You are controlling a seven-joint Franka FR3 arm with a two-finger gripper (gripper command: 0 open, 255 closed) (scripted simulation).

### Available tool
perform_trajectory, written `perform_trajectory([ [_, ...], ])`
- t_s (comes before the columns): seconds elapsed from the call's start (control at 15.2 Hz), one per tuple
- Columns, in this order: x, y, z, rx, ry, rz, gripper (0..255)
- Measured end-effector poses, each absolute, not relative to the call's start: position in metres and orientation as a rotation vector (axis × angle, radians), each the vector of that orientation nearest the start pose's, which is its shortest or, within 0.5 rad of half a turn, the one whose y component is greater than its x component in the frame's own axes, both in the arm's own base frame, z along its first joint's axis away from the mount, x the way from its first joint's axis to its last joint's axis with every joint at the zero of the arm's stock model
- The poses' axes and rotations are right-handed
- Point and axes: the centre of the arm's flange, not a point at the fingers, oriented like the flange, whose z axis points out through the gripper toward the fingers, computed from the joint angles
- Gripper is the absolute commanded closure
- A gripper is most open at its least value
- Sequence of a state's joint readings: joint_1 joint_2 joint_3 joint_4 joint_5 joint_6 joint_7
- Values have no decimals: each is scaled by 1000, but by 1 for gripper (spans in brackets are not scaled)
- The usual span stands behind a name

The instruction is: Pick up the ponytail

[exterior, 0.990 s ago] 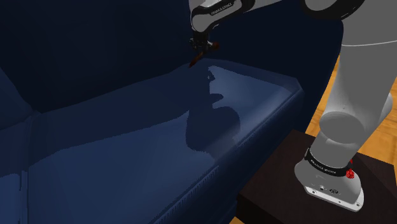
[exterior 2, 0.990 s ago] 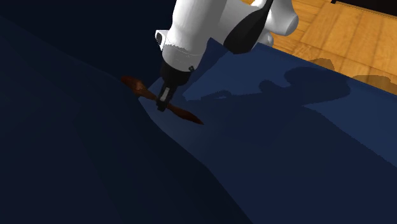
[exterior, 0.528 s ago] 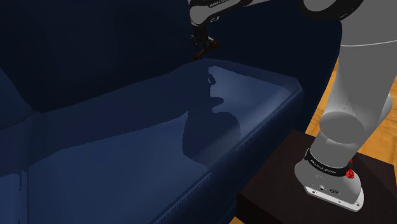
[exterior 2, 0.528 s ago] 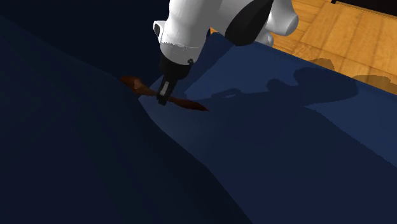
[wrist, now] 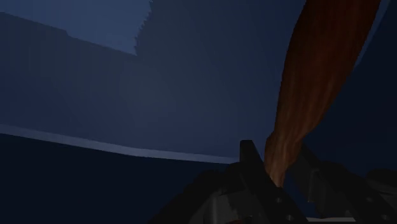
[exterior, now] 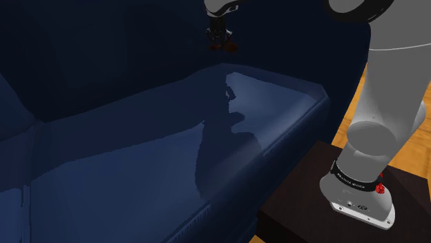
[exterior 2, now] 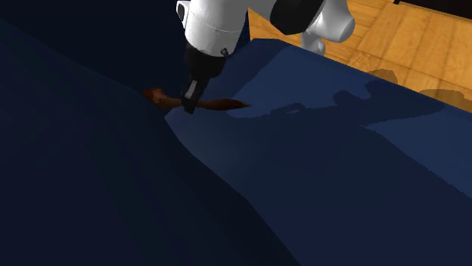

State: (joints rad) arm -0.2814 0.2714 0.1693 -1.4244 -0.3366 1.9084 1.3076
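Observation:
The ponytail (exterior 2: 219, 103) is a long reddish-brown lock, tapered at both ends. It hangs level in the air above the dark blue sofa seat (exterior 2: 340, 159), close to the backrest. My black gripper (exterior 2: 189, 104) is shut on its middle, with one end sticking out on each side. In the wrist view the brown ponytail (wrist: 315, 83) runs out from between my fingers (wrist: 251, 159), clasped at its narrow part. The shoulder view has my gripper (exterior: 221, 43) high up in front of the backrest, with a bit of the ponytail (exterior: 231, 47) beside it.
The dark blue sofa (exterior: 138, 159) has a tall backrest (exterior: 103, 55) right behind the gripper. My stand (exterior: 331, 207) sits at the sofa's end on a wooden floor (exterior 2: 393, 45). The arm's shadow lies across the seat cushion.
The gripper has risen with the ponytail held in it, which now hangs clear of the seat. Its tilt has levelled out, and the arm's shadow slid along the cushion.

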Motion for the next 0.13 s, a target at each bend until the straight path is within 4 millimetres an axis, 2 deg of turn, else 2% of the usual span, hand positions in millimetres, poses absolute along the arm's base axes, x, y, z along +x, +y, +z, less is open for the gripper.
perform_trajectory([
  [0.13, 655, -113, 577, -2502, 2008, -547, 255],
])
